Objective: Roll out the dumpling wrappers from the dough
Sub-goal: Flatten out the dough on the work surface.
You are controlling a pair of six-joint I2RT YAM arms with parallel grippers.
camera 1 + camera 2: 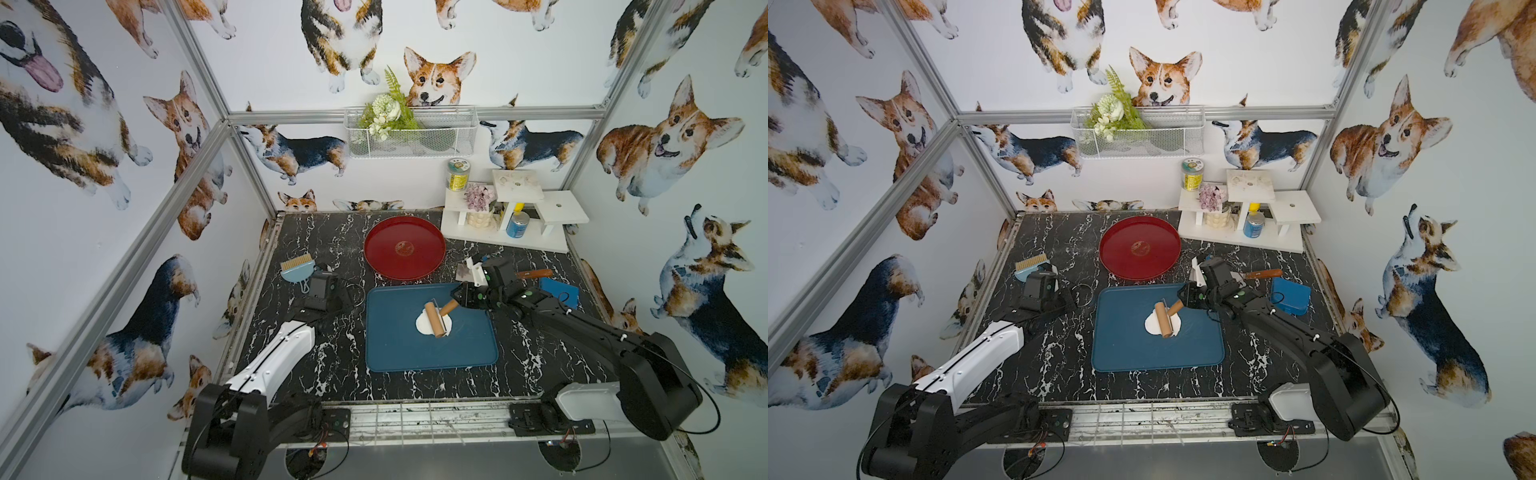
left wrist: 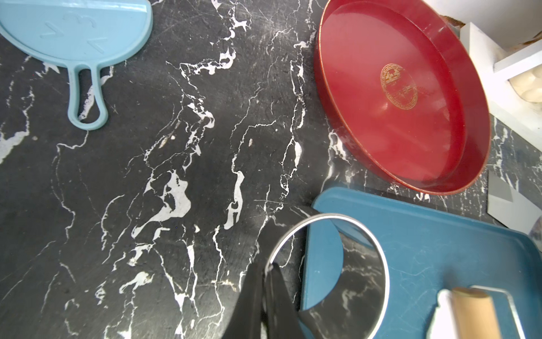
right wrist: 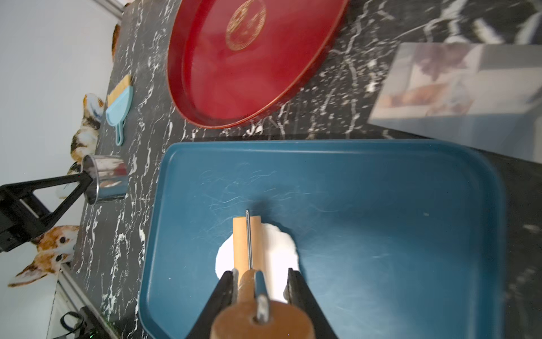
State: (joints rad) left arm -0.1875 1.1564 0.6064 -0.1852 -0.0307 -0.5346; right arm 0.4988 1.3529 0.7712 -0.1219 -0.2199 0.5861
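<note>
The dough (image 1: 421,323) (image 3: 280,252), a flattened white patch with a wavy edge, lies about the middle of the blue tray (image 1: 399,353) on the desk (image 1: 332,365). A wooden roller (image 1: 436,322) rests across it, its barrel covering the dough's centre. The right claw (image 3: 259,281) is clamped on the roller's handle, reaching in over the tray's right edge. Just off the tray's left edge, near its far corner, the left claw (image 2: 268,273) is pinched tight on the wall of a metal ring cutter (image 2: 384,264). Beyond the tray's far edge sits a red plate (image 1: 384,259). Farther out from the tray's far left corner lies a pale blue dustpan (image 1: 297,273) with a brush.
</note>
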